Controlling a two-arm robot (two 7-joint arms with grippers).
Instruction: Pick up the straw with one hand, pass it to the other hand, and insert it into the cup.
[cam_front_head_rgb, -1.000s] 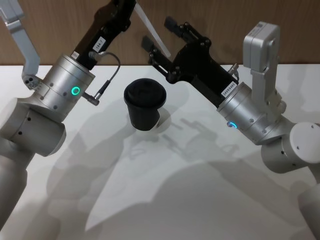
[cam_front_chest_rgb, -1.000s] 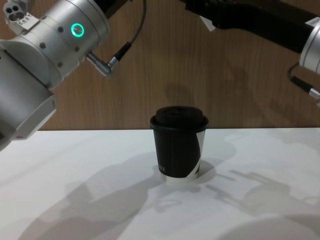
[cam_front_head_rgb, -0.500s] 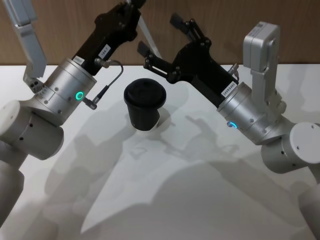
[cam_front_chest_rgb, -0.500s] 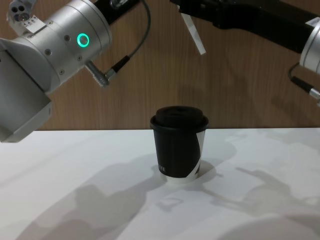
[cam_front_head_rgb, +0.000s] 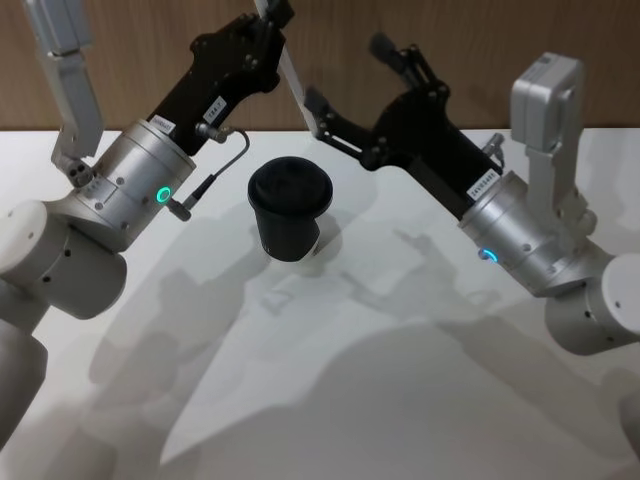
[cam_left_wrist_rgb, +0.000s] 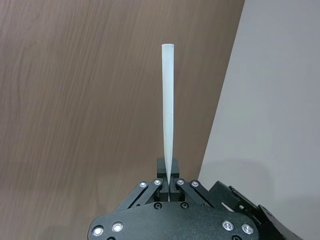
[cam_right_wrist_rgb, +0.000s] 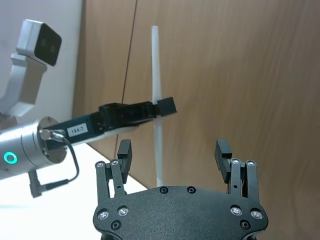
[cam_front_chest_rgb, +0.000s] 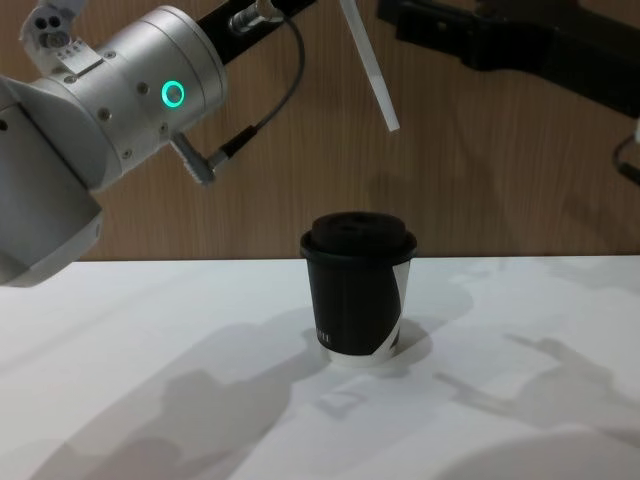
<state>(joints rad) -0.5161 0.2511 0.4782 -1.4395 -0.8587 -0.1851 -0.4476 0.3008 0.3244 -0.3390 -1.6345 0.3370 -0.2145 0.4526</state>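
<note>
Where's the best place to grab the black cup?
Probably the cup by its side wall just under the lid, coming in level from the side. It stands upright, and the domed lid gives nothing flat to pinch from above.

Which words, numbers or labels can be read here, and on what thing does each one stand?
"184-7", roughly: white sticker on the left claw holding the straw.
Second sticker, on the right claw: too blurred to read.
Small marks low on the cup: too small to read.
</note>
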